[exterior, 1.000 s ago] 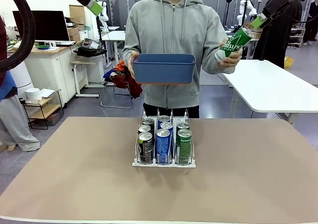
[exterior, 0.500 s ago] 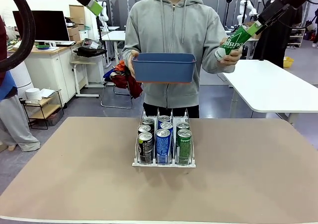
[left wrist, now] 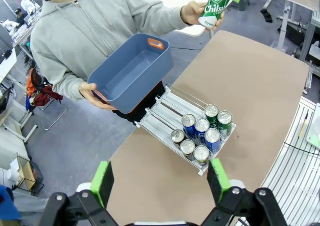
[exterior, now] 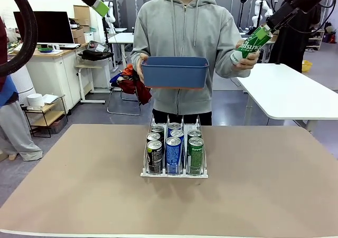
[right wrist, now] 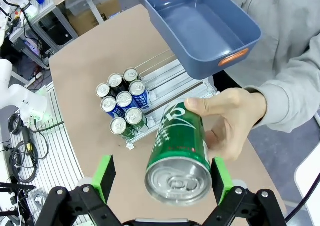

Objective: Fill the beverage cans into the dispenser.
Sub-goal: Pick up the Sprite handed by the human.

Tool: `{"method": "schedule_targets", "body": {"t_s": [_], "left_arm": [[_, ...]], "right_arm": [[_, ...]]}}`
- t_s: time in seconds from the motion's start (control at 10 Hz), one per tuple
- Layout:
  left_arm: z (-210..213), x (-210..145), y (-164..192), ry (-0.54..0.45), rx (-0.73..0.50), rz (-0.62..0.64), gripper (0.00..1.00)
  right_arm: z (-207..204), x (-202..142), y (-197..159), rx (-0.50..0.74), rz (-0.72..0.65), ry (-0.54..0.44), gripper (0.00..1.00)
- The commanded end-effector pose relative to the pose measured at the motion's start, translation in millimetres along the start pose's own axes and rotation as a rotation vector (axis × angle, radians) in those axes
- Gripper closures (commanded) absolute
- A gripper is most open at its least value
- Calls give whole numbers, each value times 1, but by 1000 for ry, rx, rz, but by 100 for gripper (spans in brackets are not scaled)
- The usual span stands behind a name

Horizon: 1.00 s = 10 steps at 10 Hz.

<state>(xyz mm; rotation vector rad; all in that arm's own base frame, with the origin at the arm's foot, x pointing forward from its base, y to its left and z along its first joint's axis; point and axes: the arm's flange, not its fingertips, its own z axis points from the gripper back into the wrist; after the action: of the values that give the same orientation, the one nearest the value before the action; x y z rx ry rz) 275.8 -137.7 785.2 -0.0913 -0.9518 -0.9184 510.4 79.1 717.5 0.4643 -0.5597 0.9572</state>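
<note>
Green slim aluminium can (right wrist: pixel 179 153), offered by the person's hand (right wrist: pixel 231 120), sits between the spread right tool's (right wrist: pixel 162 177) fingers, ungripped; eight cans (right wrist: pixel 122 101) already fill the white wire dispenser (right wrist: pixel 175 85) far below.

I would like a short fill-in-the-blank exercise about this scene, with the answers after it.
1. The dispenser holds ___ cans.
2. The person's hand holds out a ___ can.
3. The right gripper has its fingers ___ on either side of that can.
4. The person's other hand holds a ___ bin.

Answers: eight; green; open; blue
</note>
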Motion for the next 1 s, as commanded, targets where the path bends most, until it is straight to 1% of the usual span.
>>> {"method": "schedule_targets", "body": {"t_s": [0.0,0.4,0.5,0.6,0.7,0.8,0.9], "left_arm": [[0,-2,2,-5,-19,-5,0],[0,-2,2,-5,-19,-5,0],[0,-2,2,-5,-19,-5,0],[0,-2,2,-5,-19,-5,0],[0,-2,2,-5,-19,-5,0],[0,-2,2,-5,-19,-5,0],[0,-2,2,-5,-19,-5,0]], "right_arm": [[-6,4,-5,13,19,-32,0],[-14,6,-11,25,8,-19,0],[-13,3,-5,18,-4,4,0],[-15,4,-7,19,-5,6,0],[-14,3,-7,19,20,27,60],[-14,2,-7,15,0,39,60],[-13,0,-6,25,-5,46,100]]}}
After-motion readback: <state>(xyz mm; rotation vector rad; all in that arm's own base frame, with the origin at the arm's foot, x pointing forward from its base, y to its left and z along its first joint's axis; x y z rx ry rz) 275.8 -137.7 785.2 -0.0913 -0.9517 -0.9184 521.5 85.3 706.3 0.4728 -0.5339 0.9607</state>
